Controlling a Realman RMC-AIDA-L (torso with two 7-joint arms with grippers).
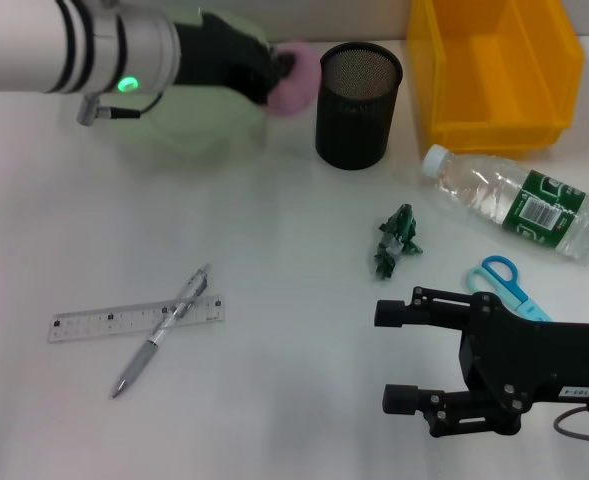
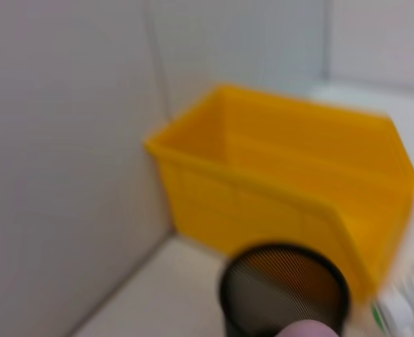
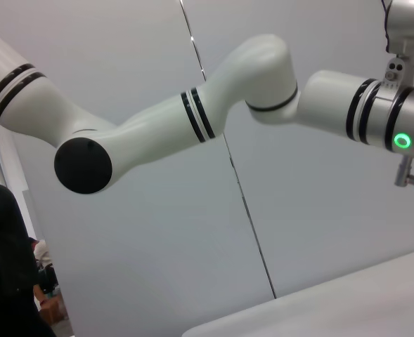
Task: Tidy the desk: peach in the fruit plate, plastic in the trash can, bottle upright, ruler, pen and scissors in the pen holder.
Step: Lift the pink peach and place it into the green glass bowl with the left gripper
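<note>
Left end effector (image 1: 274,78): I read it as pinching the peach (image 1: 296,78), held near the right rim of the fruit plate (image 1: 189,135), just beside the pen holder.
Peach: pink, gripped at its near side; its edge also shows at the bottom of the left wrist view (image 2: 306,328).
Fruit plate: pale green, partly hidden under my left arm, at the far left of the table (image 1: 294,400).
Pen holder (image 1: 358,104): black mesh, upright, nothing visible in it; between the fruit plate and the yellow bin (image 1: 499,75).
Yellow bin: far right corner; blurred in the left wrist view (image 2: 284,189), behind the pen holder (image 2: 284,288).
Bottle (image 1: 519,200): lying on its side, cap toward the pen holder, near the bin.
Plastic (image 1: 397,241): crumpled green scrap, centre of the table, well apart from the bin.
Scissors (image 1: 504,282): blue handles, near the bottle, partly hidden by my right arm.
Ruler (image 1: 94,322) and pen (image 1: 164,330): near left, pen lying across the ruler, touching.
Right end effector (image 1: 394,356): fingers spread wide, holding nothing, low over the near right of the table.
</note>
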